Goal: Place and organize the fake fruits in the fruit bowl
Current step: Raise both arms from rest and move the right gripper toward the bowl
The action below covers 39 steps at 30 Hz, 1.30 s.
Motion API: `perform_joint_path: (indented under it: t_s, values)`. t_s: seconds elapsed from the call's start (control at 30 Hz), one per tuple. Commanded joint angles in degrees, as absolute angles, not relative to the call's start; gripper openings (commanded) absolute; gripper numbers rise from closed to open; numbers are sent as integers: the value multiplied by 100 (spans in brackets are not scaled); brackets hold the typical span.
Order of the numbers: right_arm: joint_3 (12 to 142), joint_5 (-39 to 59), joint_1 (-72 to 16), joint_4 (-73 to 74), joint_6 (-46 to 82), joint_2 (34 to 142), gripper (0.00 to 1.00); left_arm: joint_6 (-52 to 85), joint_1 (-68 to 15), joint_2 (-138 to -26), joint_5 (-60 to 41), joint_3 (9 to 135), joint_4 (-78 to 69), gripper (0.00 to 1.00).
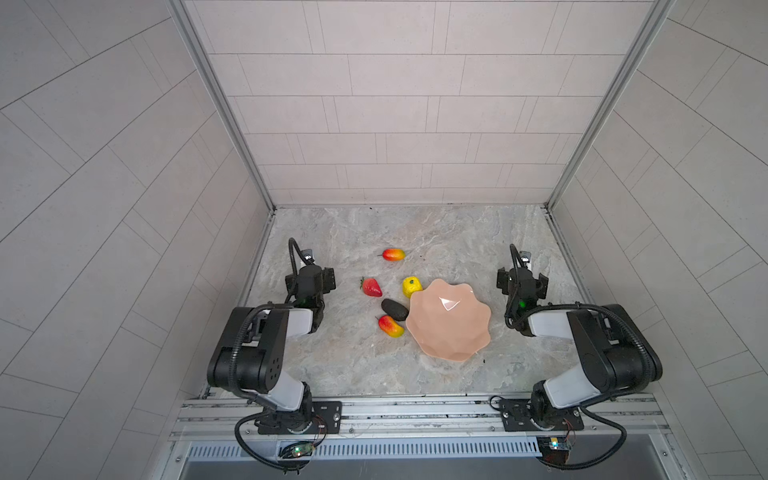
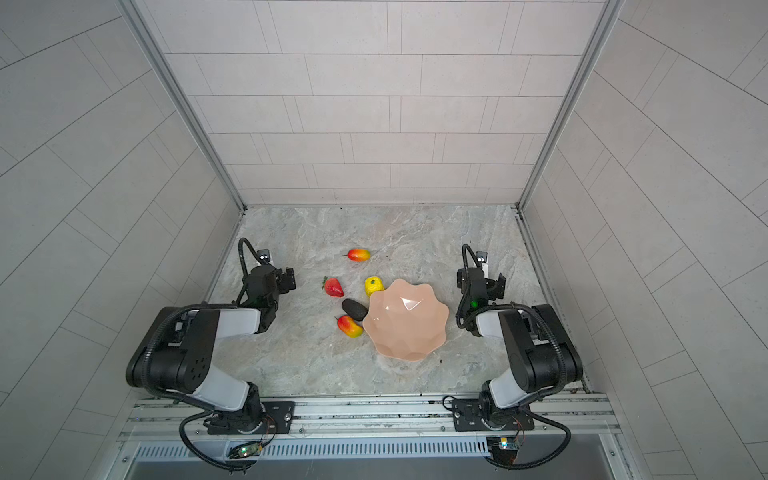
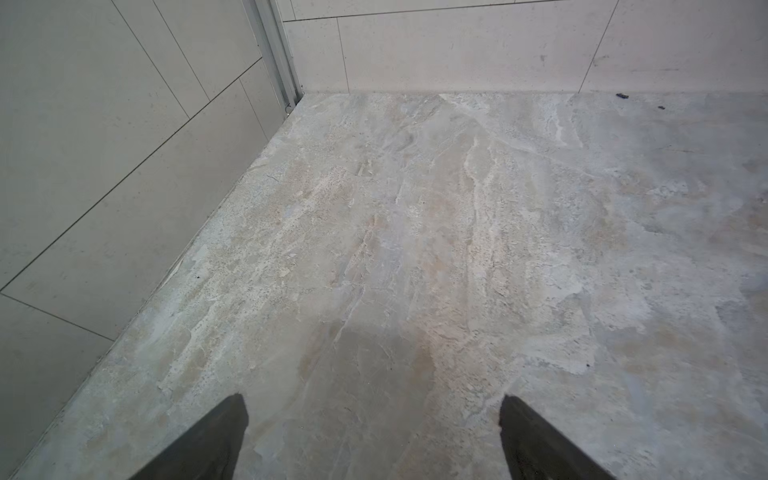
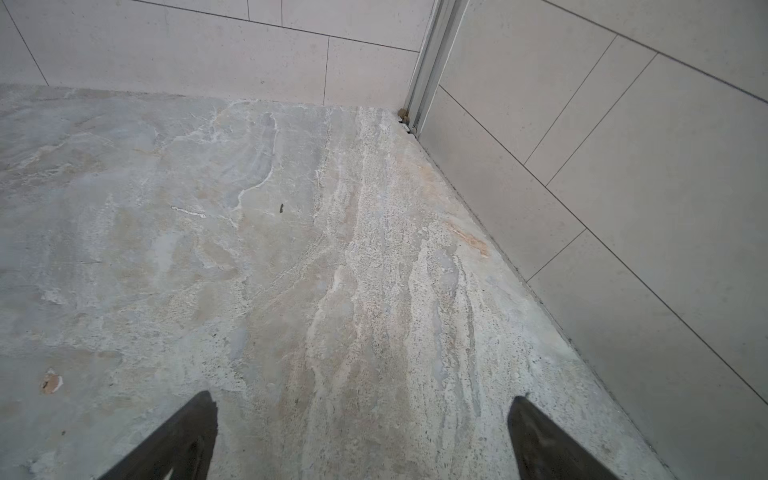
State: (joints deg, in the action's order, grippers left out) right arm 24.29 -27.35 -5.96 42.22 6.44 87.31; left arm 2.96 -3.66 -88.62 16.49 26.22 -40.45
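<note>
**Desk:** Bowl stock, please.

**Operator:** Item one: fruit bowl [image 1: 449, 320], peach-pink with a scalloped rim, on the table [image 1: 332, 365] right of centre. Contents: none. All five fruits lie on the stone to its left.

**Desk:** List them.

**Operator:**
- Far mango [image 1: 393, 254]: alone, farthest back.
- Strawberry [image 1: 371, 287]: leftmost, apart from the others.
- Yellow fruit [image 1: 411, 286]: tight at the bowl's far-left rim.
- Dark oval [image 1: 395, 309]: against the left rim.
- Near mango [image 1: 391, 326]: just nearer than the dark oval, beside the rim.

I cannot tell whether the last three actually touch the bowl.

**Desk:** Grippers?

**Operator:** Left gripper [image 3: 372, 401]: spread wide over bare table by the left wall, holding nothing. Right gripper [image 4: 363, 397]: the same by the right wall.

**Desk:** Hazards?

**Operator:** I count three.
- The fruits crowding the rim leave little room for a finger, so I could shove the bowl or clip its edge.
- The fruits are glossy and rounded, so an off-centre pinch may squirt one away.
- The bowl is shallow, so a fruit let go from too high could roll over the rim.

I would start with the two loose fruits.
</note>
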Motion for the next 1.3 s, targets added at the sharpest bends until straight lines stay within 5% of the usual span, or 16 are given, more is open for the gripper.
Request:
perform_joint_path:
  t_s: [0.0,0.97,1.17,1.27]
  values:
    - [2382,-2775,-595,4298,684,8631,100,293,-378,-8789,1669,2593,-4140,100]
    - [2307,-2771,-595,4323,697,8502,100,318,-387,-8712,1790,2623,-4071,100]
    - [2305,-2657,-701,4309,446,8378,100,509,-525,-7904,2505,3598,-1575,100]
    - [3203,-3090,-1003,2318,381,7727,100,615,-800,-7447,2701,3789,-845,100]
